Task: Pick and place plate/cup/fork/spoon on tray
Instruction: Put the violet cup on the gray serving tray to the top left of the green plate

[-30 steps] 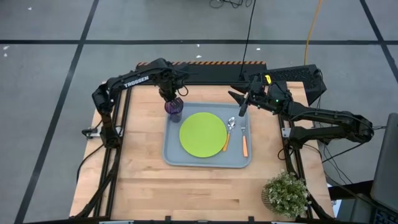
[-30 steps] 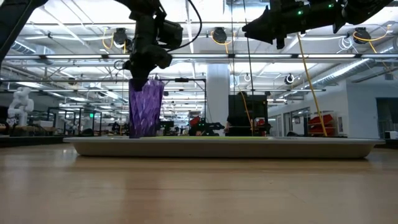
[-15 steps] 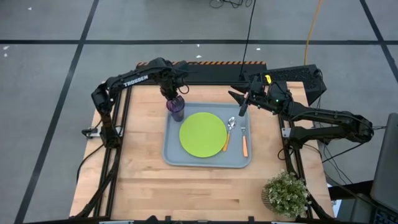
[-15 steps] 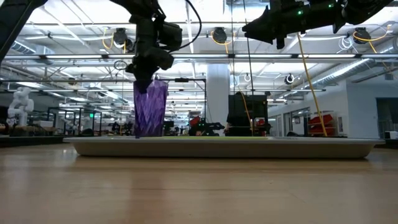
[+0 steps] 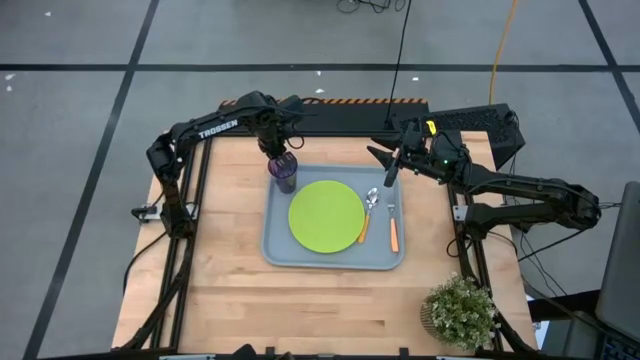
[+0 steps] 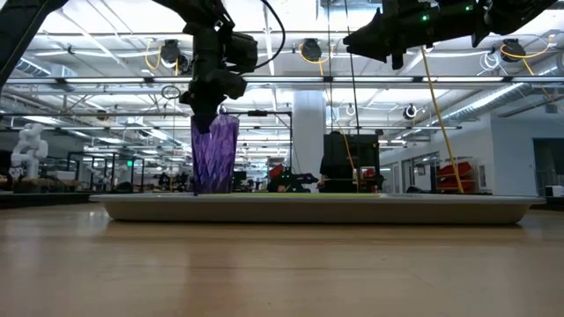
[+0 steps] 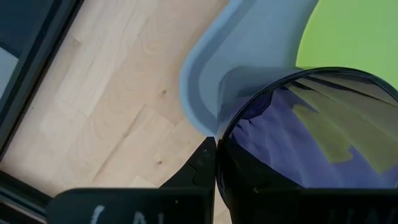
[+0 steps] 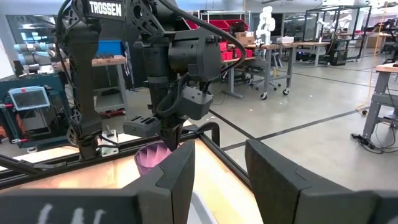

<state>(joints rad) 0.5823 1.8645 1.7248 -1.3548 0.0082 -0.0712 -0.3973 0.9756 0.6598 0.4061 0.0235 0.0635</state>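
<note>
The dark purple cup [image 5: 284,172] stands upright in the far left corner of the grey-blue tray [image 5: 280,252]; it also shows in the low view [image 6: 214,155]. My left gripper [image 5: 278,152] is above it, shut on its rim. The lime-green plate [image 5: 326,216] lies flat in the tray's middle. To its right lie the spoon [image 5: 368,212] and the fork [image 5: 392,226]. My right gripper [image 5: 386,166] hangs open and empty, high above the tray's far right corner [image 6: 374,40]. My left gripper holds the cup's rim [image 7: 219,144] on the side toward the tray's far left corner. One finger [image 7: 200,167] is outside the wall; the other is inside the cup. The fingers come from above, pointing down. The cup stands upright, its base down at the tray [image 6: 214,188].
A small potted plant [image 5: 460,310] stands at the table's near right corner. Bare wood lies left of the tray and along the near edge. A black-and-orange striped bar [image 5: 320,101] runs along the far edge.
My left gripper has moved the cup a little toward the table's right and far edges, within the tray's far left corner. The cup stays upright and low at the tray. My right arm has kept still.
</note>
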